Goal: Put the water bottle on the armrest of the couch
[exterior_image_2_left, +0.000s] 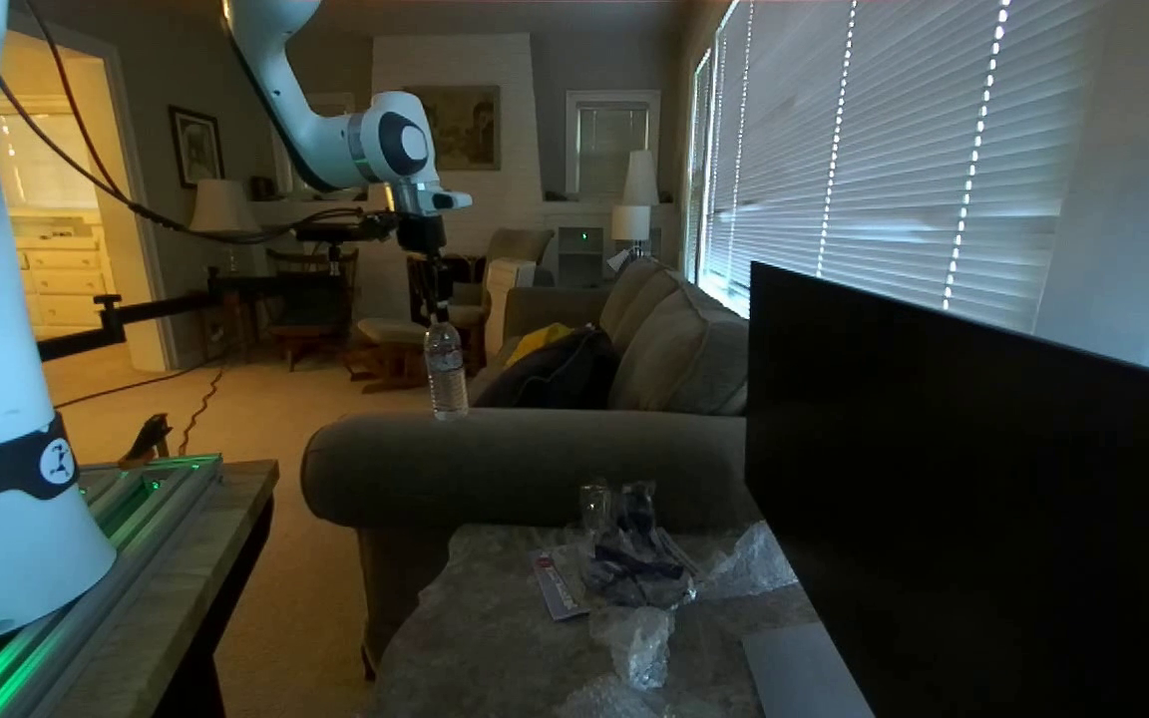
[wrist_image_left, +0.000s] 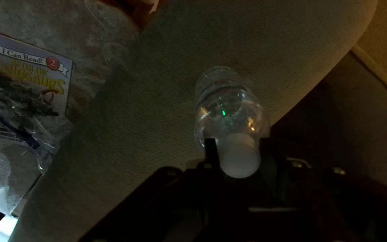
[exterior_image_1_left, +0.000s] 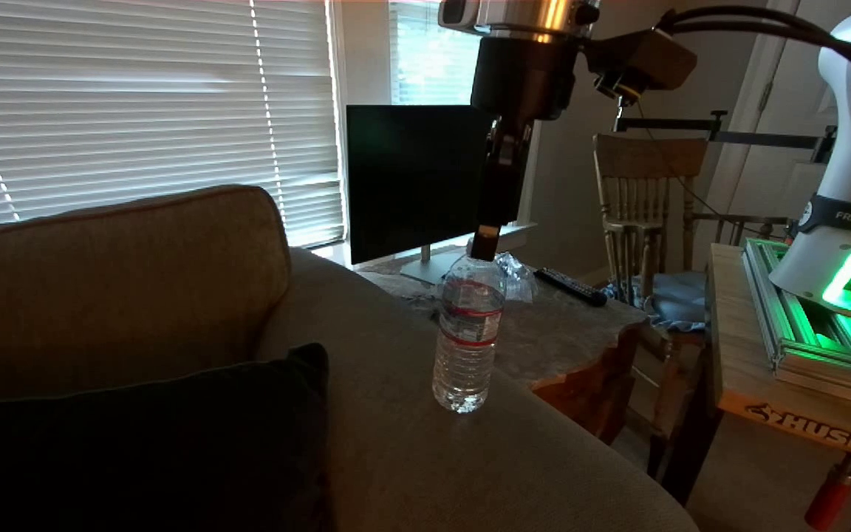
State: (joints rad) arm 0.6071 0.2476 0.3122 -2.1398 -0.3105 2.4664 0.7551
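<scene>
- Gripper [wrist_image_left: 236,148] narrow, holding the water bottle [exterior_image_1_left: 470,325] by its white cap [wrist_image_left: 240,163]. Wrist view shows a finger on each side of the cap.
- Bottle location: on the armrest [exterior_image_2_left: 555,469] of the couch [exterior_image_1_left: 130,288], close to upright with a slight lean. Base meets the fabric line in both exterior views. Whether the armrest carries its full weight, can't tell.
- Bottle is clear, label has red bands. Fill level: can't tell.
- Arm [exterior_image_2_left: 335,145] reaches out from its base on the wooden bench [exterior_image_1_left: 739,351]; gripper points down over the armrest. Green light lit on the arm's base.
- Dark pillow [exterior_image_1_left: 174,451] on the couch, well apart from the bottle. Yellow pillow [exterior_image_2_left: 540,341] just beyond the dark one in an exterior view.
- Side table [exterior_image_2_left: 465,618] stands just beside the armrest, outer side. On it: black monitor [exterior_image_1_left: 411,177], remote [exterior_image_1_left: 572,287], crumpled clear plastic [exterior_image_2_left: 634,558], book [wrist_image_left: 54,62].
- Book reads "I Can Read!" with a 2 in a red circle. Plastic covers part of it; title only partly legible.
- Wooden chair [exterior_image_1_left: 651,166] past the side table in an exterior view.
- Blinds [exterior_image_1_left: 137,111] down over the window behind the couch. Room light dim, wrist view dark around the fingers.
</scene>
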